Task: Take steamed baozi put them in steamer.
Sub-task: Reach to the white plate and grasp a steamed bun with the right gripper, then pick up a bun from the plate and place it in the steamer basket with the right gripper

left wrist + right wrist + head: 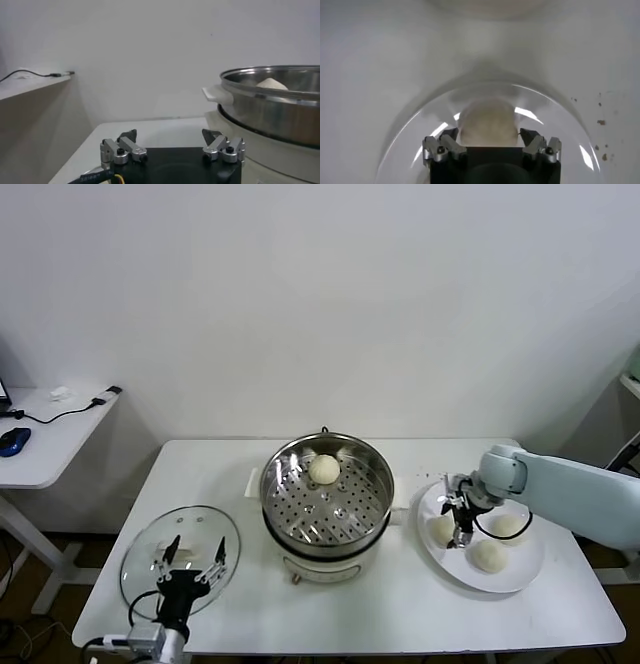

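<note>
Buns of smooth, cream-white dough are seen in two places: one steamed baozi is set on the perforated steel tray inside the steamer, near its far wall, and three more are laid on the flat white plate to the steamer's right. The steamer is round and of shiny stainless steel, with a white base and white side handles, and is placed mid-worktop. The right tool is lowered over the plate, its fingers set on either side of the leftmost bun; whether the bun is clenched cannot be told. The left tool is held released above the round glass lid at the worktop's left.
</note>
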`<state>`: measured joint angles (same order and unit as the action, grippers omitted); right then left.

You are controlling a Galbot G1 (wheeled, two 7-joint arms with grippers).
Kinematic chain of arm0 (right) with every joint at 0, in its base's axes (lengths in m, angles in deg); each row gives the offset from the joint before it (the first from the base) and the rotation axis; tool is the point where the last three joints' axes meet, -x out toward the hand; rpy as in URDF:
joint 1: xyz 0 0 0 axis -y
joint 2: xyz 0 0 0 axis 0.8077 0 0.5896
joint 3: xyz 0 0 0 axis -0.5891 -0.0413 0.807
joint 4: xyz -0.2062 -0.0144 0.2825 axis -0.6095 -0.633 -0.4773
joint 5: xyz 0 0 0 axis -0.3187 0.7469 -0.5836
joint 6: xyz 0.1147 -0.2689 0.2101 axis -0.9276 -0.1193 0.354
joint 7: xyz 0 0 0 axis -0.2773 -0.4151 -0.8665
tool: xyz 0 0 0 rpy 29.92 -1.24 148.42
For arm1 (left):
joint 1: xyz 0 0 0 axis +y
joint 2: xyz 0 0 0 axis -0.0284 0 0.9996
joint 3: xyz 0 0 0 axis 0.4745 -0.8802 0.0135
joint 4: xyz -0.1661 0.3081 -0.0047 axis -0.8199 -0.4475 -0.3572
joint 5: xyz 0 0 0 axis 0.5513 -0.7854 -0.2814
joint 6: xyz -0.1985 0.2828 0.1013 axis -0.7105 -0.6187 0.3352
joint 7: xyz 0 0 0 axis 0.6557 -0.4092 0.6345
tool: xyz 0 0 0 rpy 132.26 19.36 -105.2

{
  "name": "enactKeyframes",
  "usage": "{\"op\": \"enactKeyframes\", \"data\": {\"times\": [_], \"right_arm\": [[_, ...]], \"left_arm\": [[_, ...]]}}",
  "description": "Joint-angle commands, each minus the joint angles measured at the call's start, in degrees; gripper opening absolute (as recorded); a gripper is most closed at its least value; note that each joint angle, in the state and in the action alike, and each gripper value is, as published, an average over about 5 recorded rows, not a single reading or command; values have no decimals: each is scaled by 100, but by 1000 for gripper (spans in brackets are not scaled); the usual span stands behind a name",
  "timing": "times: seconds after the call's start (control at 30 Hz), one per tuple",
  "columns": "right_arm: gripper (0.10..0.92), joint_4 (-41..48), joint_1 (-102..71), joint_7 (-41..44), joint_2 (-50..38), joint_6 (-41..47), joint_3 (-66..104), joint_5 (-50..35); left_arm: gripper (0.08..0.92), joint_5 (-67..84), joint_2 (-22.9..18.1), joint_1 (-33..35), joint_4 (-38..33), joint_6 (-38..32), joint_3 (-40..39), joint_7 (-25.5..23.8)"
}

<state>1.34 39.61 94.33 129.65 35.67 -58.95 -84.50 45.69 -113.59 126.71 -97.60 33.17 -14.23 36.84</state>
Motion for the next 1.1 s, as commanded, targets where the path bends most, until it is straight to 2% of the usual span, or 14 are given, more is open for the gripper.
{"op": "enactKeyframes", "data": {"times": [0.03,0.33,0.6,0.83,0.97,1.1], "right_arm": [[705,140,3,53,151,27,49,28],[669,-246,996,307,-126,-61,-368,-179],[631,-753,3038,674,-82,-165,-1062,-1090],[628,-1159,4364,721,727,123,-1003,-2563],[628,-1654,4644,387,1371,589,-841,-3360],[628,-2008,4461,-60,2146,992,-822,-3727]], "left_arm": [[823,-8,-1,7,-5,-9,-11,-1],[823,-31,15,20,-37,5,-46,-1],[823,-71,39,6,-67,35,-150,-1],[823,-79,69,19,-139,46,-189,-7],[823,-78,71,21,-165,49,-207,-7],[823,-95,54,15,-157,59,-215,-6]]}}
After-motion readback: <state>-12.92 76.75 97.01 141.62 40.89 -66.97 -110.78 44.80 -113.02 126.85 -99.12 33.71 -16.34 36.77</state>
